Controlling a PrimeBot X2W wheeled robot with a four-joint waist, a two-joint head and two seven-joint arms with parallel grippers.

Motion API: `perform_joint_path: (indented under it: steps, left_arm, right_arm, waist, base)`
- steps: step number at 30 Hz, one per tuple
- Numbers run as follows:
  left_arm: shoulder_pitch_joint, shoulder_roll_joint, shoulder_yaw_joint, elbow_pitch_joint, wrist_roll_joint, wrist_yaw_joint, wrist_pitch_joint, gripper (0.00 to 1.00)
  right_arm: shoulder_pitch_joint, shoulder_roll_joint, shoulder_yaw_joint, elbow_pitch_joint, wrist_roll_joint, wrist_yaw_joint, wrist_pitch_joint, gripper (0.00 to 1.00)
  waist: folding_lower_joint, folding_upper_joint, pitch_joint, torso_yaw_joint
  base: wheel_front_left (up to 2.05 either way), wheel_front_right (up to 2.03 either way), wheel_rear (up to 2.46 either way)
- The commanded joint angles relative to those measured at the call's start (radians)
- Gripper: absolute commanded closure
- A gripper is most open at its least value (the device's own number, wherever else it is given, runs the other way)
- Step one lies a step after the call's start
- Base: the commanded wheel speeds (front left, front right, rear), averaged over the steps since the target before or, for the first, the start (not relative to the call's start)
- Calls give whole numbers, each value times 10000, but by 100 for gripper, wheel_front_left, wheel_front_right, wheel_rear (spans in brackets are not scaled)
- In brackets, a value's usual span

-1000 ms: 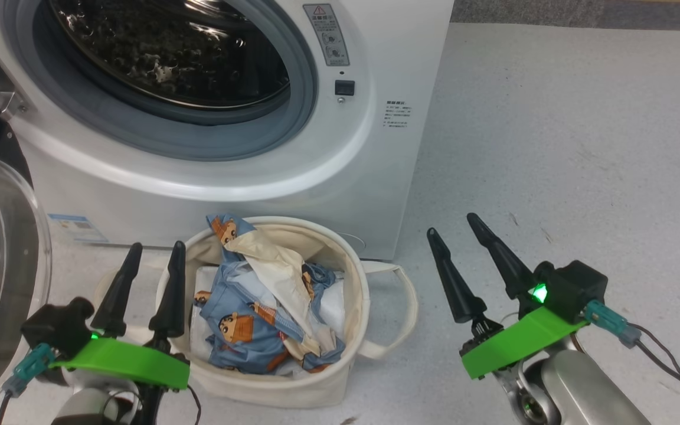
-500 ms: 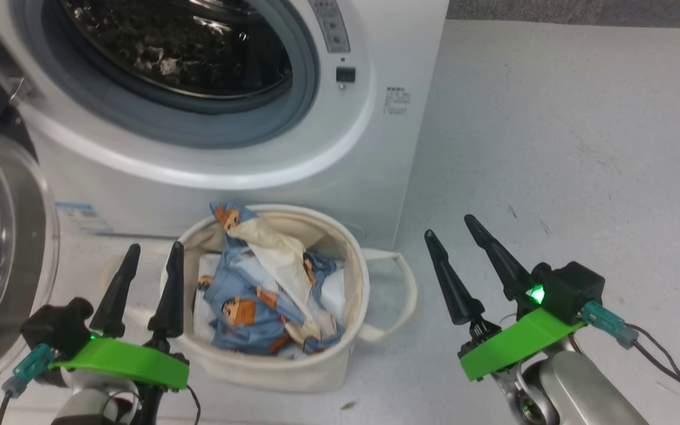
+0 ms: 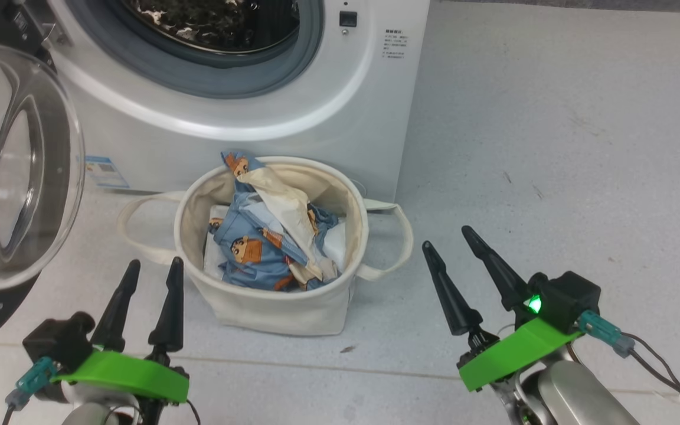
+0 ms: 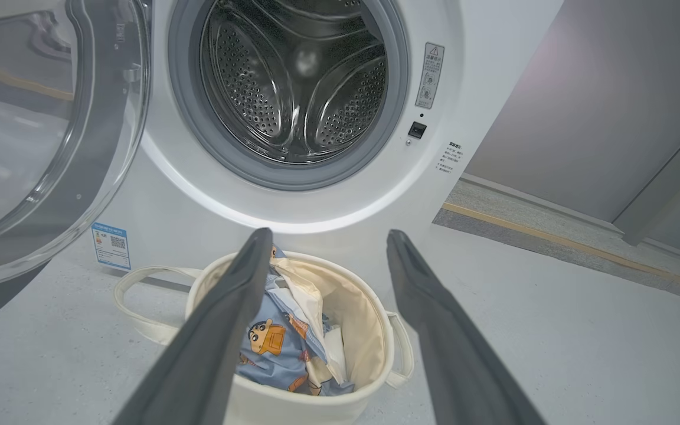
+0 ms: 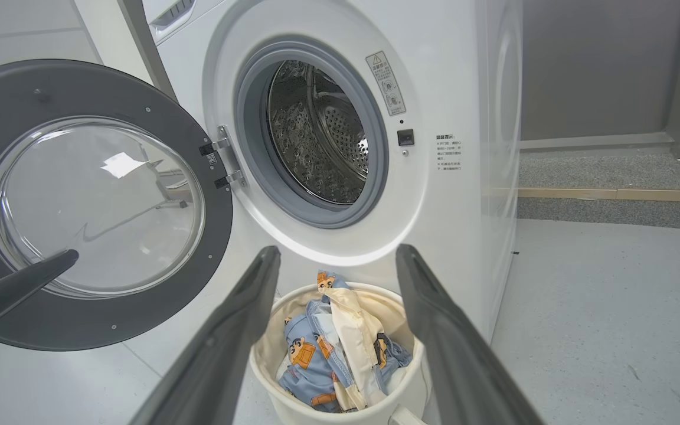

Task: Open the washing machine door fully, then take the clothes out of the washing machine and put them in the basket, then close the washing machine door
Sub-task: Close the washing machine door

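The white washing machine (image 3: 328,106) stands with its steel drum (image 4: 293,77) bare. Its door (image 5: 92,206), black-rimmed with a clear glass bowl (image 3: 15,165), hangs swung wide to the left. In front of the machine sits the cream basket (image 3: 275,307), holding the light-blue cartoon-print clothes (image 3: 257,248) with cream parts. My left gripper (image 3: 151,264) is open, low and just left of the basket, below the door. My right gripper (image 3: 449,237) is open over the floor to the basket's right. Both are empty.
Grey speckled floor (image 3: 552,147) spreads to the right of the machine. A grey wall (image 4: 582,118) and a raised strip with a tan edge (image 5: 611,193) run behind it. A blue sticker (image 3: 104,171) marks the machine's lower front.
The head camera has pulled back and tilted down, so machine and basket sit higher in view. Both grippers keep their open pose; the clothes lie unchanged in the basket.
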Motion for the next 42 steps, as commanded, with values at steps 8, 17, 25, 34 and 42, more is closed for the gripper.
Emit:
perform_joint_path:
  steps: [8, 17, 25, 34, 42]
  left_arm:
    - [-332, 367, 355, -335, 127, 97, -74, 0]
    - [-388, 183, 371, -319, 370, 241, -115, 0]
    - [-109, 147, 652, -122, 500, 468, -134, 0]
    - [251, 146, 1012, -41, 542, 749, -141, 0]
    - [398, 117, 1079, -31, 371, 874, -63, 0]
  right_arm:
    - [-90, -45, 88, -353, 49, 75, -56, 0]
    - [-73, -82, 17, -348, 9, 75, 6, 0]
    - [-104, -138, 169, -259, 134, 75, 61, 0]
    - [20, -206, 386, -27, 288, 75, 34, 0]
    - [40, -207, 496, -50, 300, 75, 48, 0]
  waist:
    - [0, 0, 123, 143]
    - [0, 0, 48, 768]
    - [0, 0, -254, 2141]
    - [0, 0, -844, 4104]
    - [0, 0, -902, 5208]
  base:
    - [-37, 37, 0]
    - [0, 0, 0]
    - [0, 0, 0]
    - [0, 0, 0]
    - [0, 0, 0]
